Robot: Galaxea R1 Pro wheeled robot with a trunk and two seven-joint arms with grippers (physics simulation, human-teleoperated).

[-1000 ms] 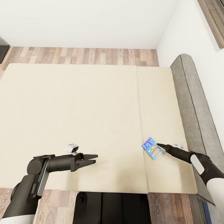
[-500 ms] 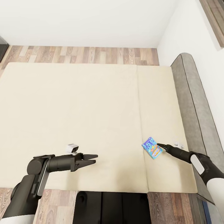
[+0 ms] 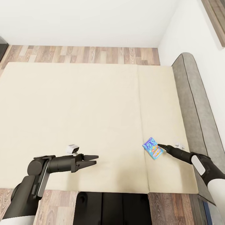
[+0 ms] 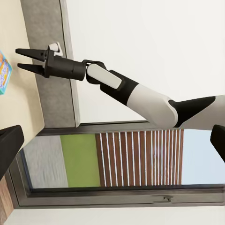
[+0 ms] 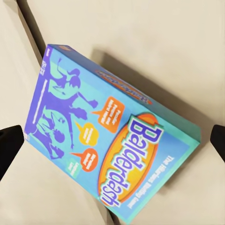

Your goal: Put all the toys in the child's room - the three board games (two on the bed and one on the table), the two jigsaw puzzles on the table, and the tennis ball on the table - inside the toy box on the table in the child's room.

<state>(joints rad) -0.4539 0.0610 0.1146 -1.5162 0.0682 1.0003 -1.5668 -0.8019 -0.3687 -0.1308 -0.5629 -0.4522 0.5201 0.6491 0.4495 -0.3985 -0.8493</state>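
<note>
Board game (image 3: 152,148), the small blue one, is lying flat on the bed (image 3: 78,118) by the seam | nothing is moving since a second ago | right pincer (image 3: 160,146) is waiting wide open at its edge, holding nothing | left pincer (image 3: 93,159) is hanging open and empty | I am thinking the grab comes next.

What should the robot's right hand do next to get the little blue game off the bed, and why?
Probably ease the right gripper forward and down so its fingers straddle the blue board game, then close. Its jaws are open, the tips sit just at the box's edge, and the box lies flat on the bed, not yet held.
</note>
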